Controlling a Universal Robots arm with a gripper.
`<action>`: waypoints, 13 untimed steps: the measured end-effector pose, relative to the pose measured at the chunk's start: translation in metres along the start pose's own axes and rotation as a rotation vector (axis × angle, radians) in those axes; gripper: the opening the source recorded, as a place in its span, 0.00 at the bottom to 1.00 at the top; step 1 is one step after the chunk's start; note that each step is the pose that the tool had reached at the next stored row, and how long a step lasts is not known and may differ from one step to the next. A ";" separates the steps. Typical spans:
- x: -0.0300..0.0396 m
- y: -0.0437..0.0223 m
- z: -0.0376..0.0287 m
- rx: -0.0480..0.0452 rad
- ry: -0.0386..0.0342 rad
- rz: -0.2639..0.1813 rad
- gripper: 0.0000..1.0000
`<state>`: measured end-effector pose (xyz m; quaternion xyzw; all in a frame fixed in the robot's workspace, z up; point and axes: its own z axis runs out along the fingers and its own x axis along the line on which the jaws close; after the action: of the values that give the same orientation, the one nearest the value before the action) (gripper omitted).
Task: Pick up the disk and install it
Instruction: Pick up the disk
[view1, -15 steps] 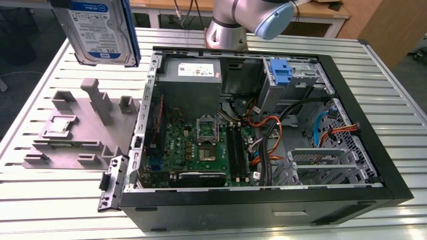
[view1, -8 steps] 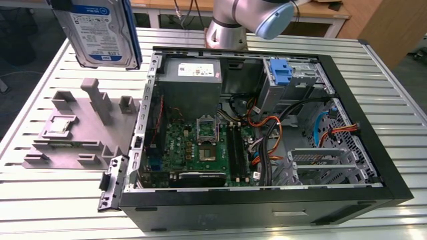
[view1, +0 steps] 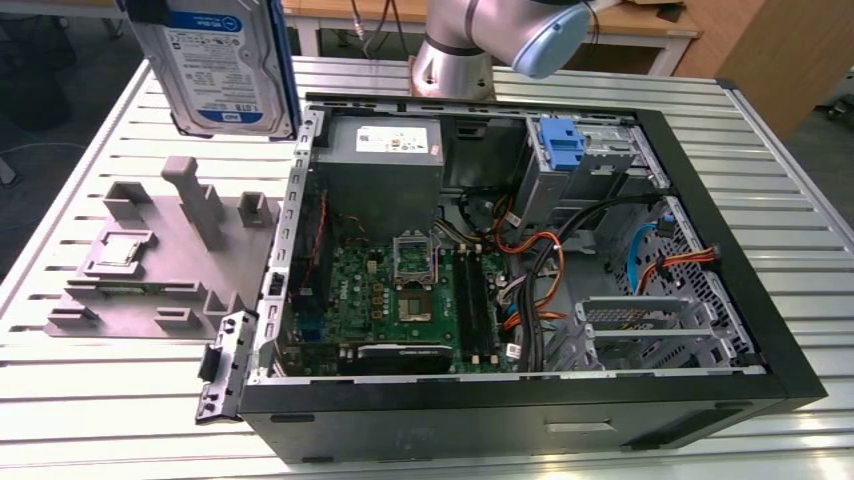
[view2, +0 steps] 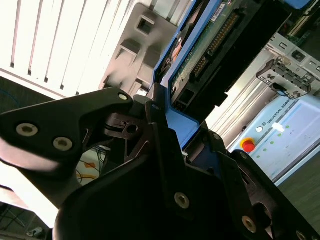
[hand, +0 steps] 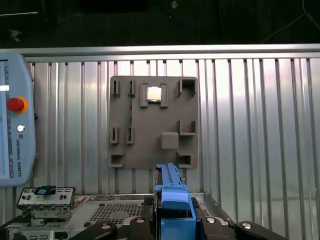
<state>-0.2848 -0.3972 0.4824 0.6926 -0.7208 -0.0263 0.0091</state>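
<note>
**Grasp state.** The gripper (view2: 175, 120) has its fingers (view2: 157, 125) pinched on the blue side rail at one end of the disk (view1: 220, 65). In the first wrist view, the rail edge (hand: 172, 197) stands out from between them.

**Position.** The disk hangs clear of the counter (view1: 107, 400), with its long axis roughly upright and its label facing the exterior camera. It is above the grey tray (view1: 134, 270) and just outside the wall of the open computer case (view1: 747, 330) on the exterior view's left. The drive cage, which holds a blue bracket (view1: 563, 145), is well apart from it, across the case toward the exterior view's right.

**Appearance.** The disk is a flat silver rectangle with a white-and-blue label and blue plastic rails. The second wrist view shows its circuit-board underside and connector row.
</note>
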 end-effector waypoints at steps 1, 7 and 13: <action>0.0000 -0.0008 0.0000 0.0000 0.0000 0.000 0.36; -0.0002 -0.0045 -0.0001 0.0000 -0.0001 0.000 0.36; -0.0002 -0.0059 -0.0002 0.0000 -0.0001 0.000 0.36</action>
<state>-0.2789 -0.3972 0.4823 0.6926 -0.7208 -0.0263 0.0091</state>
